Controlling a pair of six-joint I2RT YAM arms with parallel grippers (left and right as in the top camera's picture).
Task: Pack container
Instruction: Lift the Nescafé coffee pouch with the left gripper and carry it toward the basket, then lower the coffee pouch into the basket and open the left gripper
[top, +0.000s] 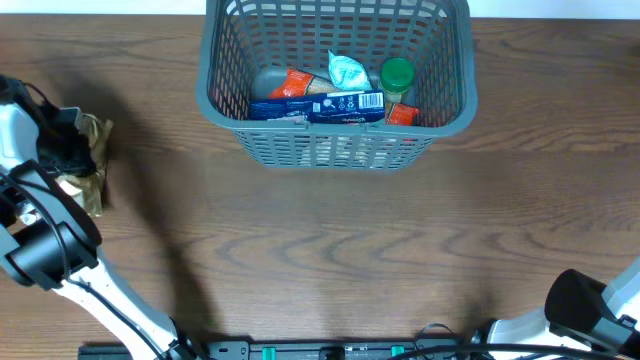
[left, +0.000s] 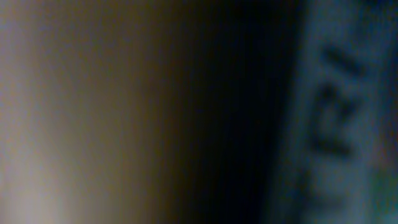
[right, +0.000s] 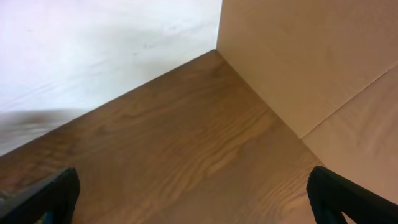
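Note:
The grey-teal slatted container stands at the back middle of the table. It holds a blue box, a white pouch, a green-lidded jar and orange packets. My left gripper is at the far left, down on a crumpled tan-gold packet. Its wrist view is a close blur showing only a printed surface, and its jaws are hidden. My right gripper is open and empty over bare wood; its arm is at the front right corner.
In the right wrist view a white wall and a tan cardboard panel bound the wooden table. A black rail runs along the table's front edge.

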